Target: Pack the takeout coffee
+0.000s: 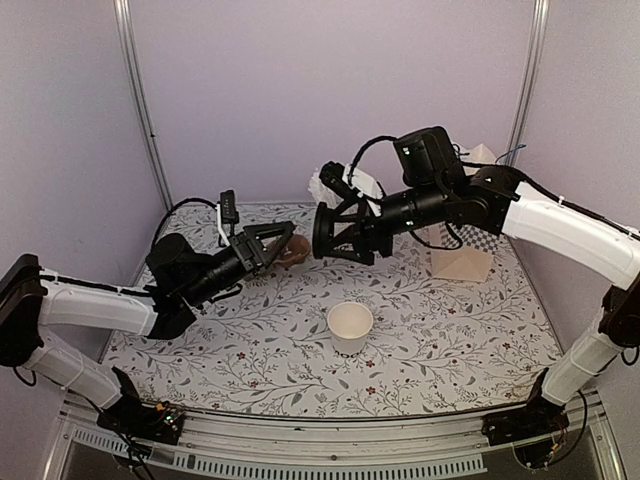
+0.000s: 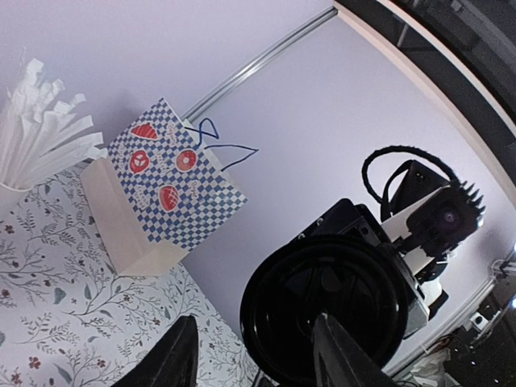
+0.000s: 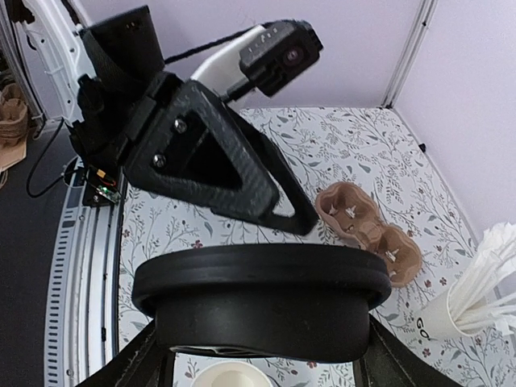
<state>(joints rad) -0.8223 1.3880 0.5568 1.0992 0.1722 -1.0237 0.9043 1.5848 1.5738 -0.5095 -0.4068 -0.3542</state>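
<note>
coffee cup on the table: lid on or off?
Off. The cup stands upright with its top open; the black lid is gripped in the right pincer, raised clear of it.

Black lid point(image 3: 258, 298), white cup point(image 1: 349, 327), blue-checked bag point(image 2: 173, 173), floral tablecloth point(image 1: 450, 330).
</note>
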